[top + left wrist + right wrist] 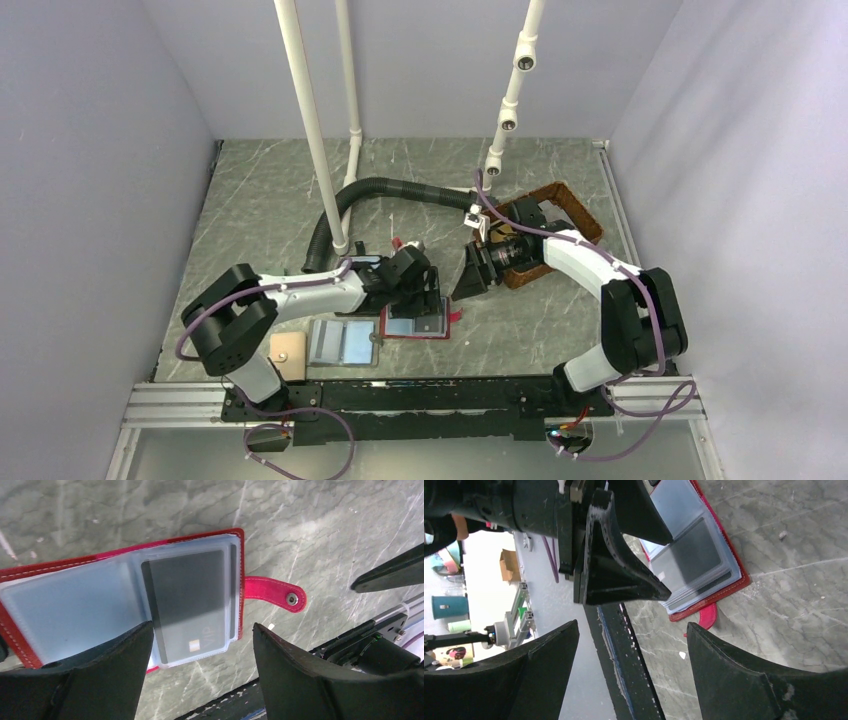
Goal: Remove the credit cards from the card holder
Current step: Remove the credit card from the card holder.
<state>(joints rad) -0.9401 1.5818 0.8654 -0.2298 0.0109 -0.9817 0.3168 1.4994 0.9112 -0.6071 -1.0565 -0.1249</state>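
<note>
The red card holder (425, 326) lies open on the table, with its clear sleeves up and its pull tab (275, 594) pointing right. A dark card (187, 597) marked VIP sits inside the right sleeve, and the edge of another shows behind it. My left gripper (200, 630) is open and empty, just above the holder's near right corner, with one finger (115, 670) over the left sleeve. My right gripper (468, 278) is open and empty, hovering just right of the holder. The right wrist view shows the holder (736, 582), the card (699, 550) and the left gripper (624, 580).
A grey-blue folding wallet (340, 340) and a tan snap wallet lie left of the holder. A brown basket (560, 205) stands behind the right arm. A black hose (380, 190) and white pipes (310, 120) are at the back. The black rail (420, 395) runs along the near edge.
</note>
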